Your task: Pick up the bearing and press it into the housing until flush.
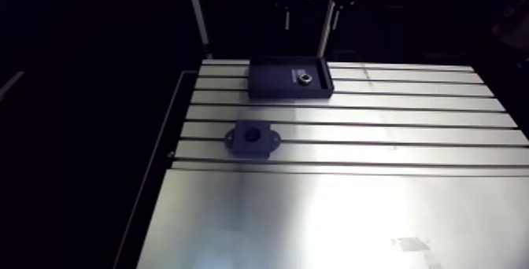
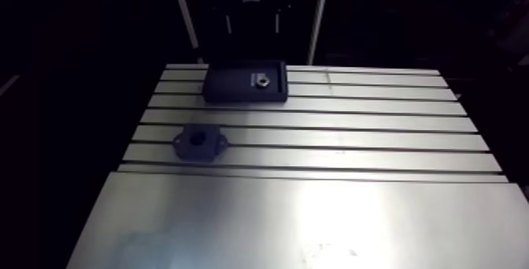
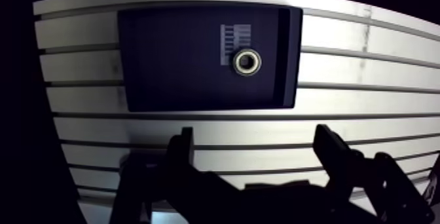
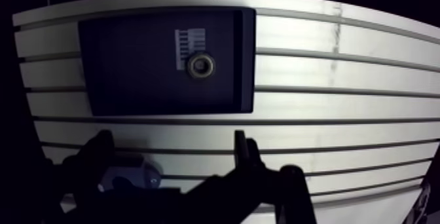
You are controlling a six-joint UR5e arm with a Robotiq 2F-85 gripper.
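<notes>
So the slotted tabletop [image 1: 354, 209] has a dark tray [image 1: 271, 79] at its far edge. The hand [image 3: 255, 138] hangs just short of the tray, fingers spread wide, gripping nothing. The housing [image 1: 252, 140] sits apart from the tray, bore up, ears running along the slots. The bearing [image 3: 247, 61] lies flat in the tray, hole facing straight up.

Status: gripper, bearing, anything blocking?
Gripper open, empty, short of the tray. Bearing lying in tray, untouched. Housing bore empty. Nothing in the way.
</notes>
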